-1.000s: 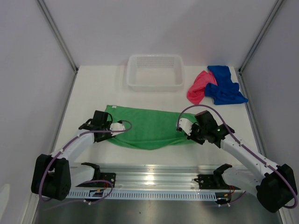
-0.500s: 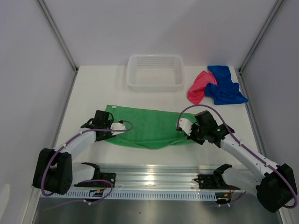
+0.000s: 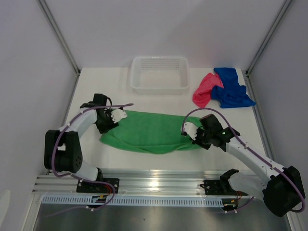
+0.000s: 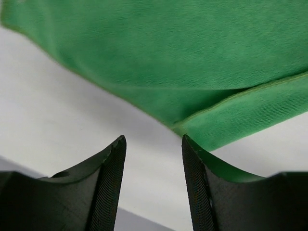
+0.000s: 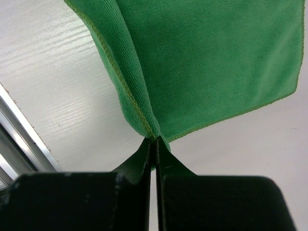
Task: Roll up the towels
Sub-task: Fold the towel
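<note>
1. Left gripper (image 3: pixel 114 115): I now see it at the far left end of the green towel (image 3: pixel 149 132). A second ago it sat lower, at the near left edge. Its jaws stand apart with nothing between them, and the wrist view shows the towel's hem just beyond the tips.
2. Green towel: it lies lengthwise across the middle of the table (image 3: pixel 91 91), in front of the basket (image 3: pixel 159 88). The outline of its left end has changed, and one layer is doubled over another there. No roll has formed.
3. Right gripper (image 3: pixel 195 136): it has not moved, and its jaws are clamped together on the towel's near right corner.
4. Pink towel (image 3: pixel 204 91) and blue towel (image 3: pixel 231 89): they lie touching in a heap at the far right, untouched.
5. Reading: the left end looks released after a fold or a tug, so I judge that rolling is yet to begin.
</note>
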{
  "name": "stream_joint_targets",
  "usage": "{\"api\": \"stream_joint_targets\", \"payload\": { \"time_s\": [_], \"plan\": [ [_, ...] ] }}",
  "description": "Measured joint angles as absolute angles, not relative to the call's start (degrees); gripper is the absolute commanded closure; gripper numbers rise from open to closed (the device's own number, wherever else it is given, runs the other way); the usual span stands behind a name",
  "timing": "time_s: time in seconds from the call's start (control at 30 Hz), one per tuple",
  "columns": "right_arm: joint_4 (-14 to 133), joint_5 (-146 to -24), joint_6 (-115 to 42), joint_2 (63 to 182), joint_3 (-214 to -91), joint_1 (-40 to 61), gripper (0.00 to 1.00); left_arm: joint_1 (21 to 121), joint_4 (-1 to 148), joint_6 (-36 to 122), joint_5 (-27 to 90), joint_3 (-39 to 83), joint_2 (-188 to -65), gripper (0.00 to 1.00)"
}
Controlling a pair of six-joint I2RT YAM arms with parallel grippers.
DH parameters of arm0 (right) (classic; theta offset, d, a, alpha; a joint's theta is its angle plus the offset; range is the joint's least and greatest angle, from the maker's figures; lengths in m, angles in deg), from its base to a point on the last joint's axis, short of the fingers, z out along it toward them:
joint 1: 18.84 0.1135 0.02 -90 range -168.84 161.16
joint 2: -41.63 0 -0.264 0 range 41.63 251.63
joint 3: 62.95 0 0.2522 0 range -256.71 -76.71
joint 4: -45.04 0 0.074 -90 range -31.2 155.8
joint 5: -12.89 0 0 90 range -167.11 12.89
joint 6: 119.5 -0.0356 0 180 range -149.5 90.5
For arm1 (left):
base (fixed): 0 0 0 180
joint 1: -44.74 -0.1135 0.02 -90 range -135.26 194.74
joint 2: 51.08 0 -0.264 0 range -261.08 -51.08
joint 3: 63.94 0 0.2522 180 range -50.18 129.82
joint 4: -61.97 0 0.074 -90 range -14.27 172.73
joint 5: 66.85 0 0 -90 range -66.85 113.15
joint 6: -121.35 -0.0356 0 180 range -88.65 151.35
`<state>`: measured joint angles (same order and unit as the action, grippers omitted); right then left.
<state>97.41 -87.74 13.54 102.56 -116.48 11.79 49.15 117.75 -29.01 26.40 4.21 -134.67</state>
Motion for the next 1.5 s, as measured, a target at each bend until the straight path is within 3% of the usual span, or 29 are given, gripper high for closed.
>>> {"api": "stream_joint_targets", "payload": {
  "time_s": [0.63,0.77,0.9,1.03,1.3,1.4,1.5],
  "plan": [
    [97.5,-87.7,13.1,102.9,-116.5,11.8,1.0,48.9,122.9,-25.1,32.4,4.3,-143.5,0.49],
    [97.6,-87.7,12.9,102.9,-116.5,11.8,1.0,48.8,122.1,-24.6,32.3,4.3,-144.5,0.53],
    [97.9,-87.7,12.9,102.9,-116.5,11.8,1.0,48.8,121.6,-23.9,32.4,4.3,-144.6,0.7],
    [98.0,-87.7,12.9,102.9,-116.5,11.8,1.0,48.7,121.7,-23.6,32.4,4.4,-144.6,0.99],
    [98.3,-87.6,12.5,103.1,-116.5,11.9,1.0,46.7,121.7,-23.2,32.9,4.4,-143.6,0.99],
    [98.8,-87.3,12.5,103.2,-116.5,11.9,1.0,45.8,121.8,-22.2,33.0,4.4,-141.8,0.92],
    [99.3,-87.0,12.5,103.3,-116.5,11.9,1.0,45.4,121.6,-21.1,33.7,4.3,-138.7,0.76]
  ]
}}
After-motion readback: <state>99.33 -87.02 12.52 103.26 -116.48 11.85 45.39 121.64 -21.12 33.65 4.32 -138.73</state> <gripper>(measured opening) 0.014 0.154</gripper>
